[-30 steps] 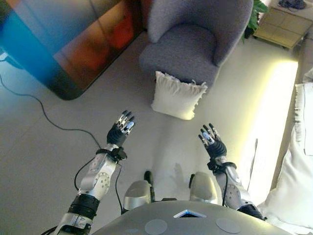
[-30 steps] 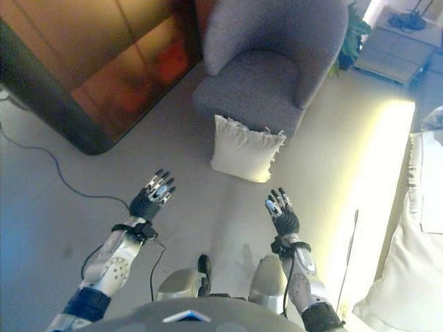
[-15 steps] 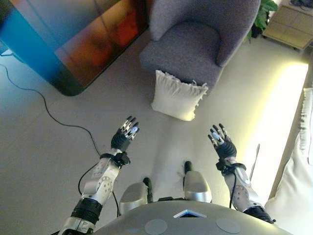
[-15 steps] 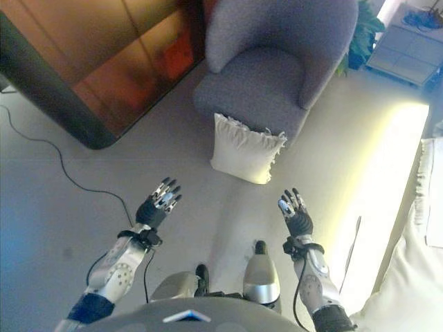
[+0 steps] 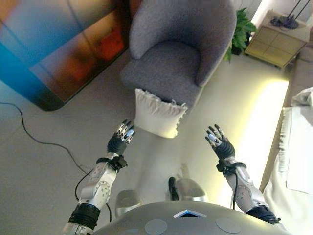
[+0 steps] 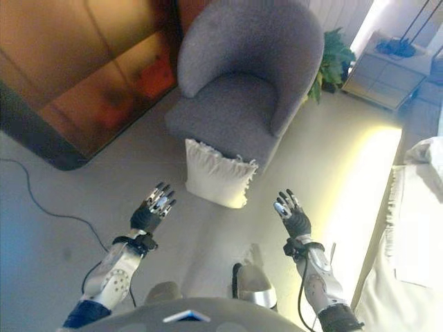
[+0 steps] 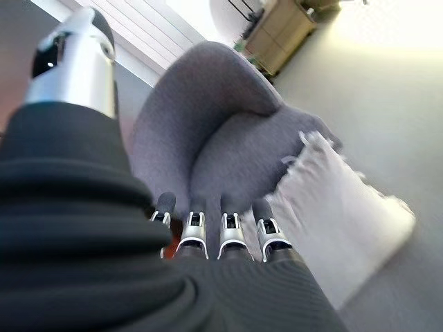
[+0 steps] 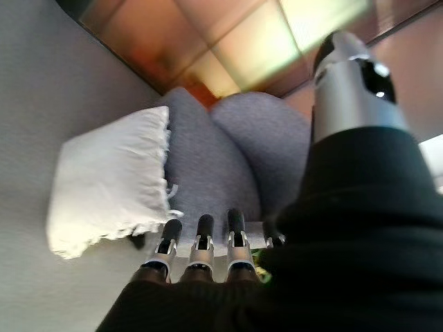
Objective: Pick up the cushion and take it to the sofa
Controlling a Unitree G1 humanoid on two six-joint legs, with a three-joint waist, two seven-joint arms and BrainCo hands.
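Observation:
A white fringed cushion [image 5: 156, 113] stands on the floor, leaning against the front of a grey armchair [image 5: 172, 58]. My left hand [image 5: 120, 138] is raised open just short of the cushion's lower left corner, not touching it. My right hand [image 5: 219, 144] is held open to the cushion's right, well apart from it. Both wrist views show straight fingers with the cushion [image 7: 339, 221] [image 8: 111, 183] beyond them. Nothing is in either hand.
A dark-framed glossy panel [image 5: 54, 54] stands upright at the left. White bedding or sofa cloth [image 5: 296, 161] shows at the right edge. A potted plant [image 5: 240, 32] and a low cabinet [image 5: 274, 44] stand behind the armchair.
The whole view has shifted forward and to the right, so the cushion and armchair now sit closer to the left hand. The hands stay raised and open.

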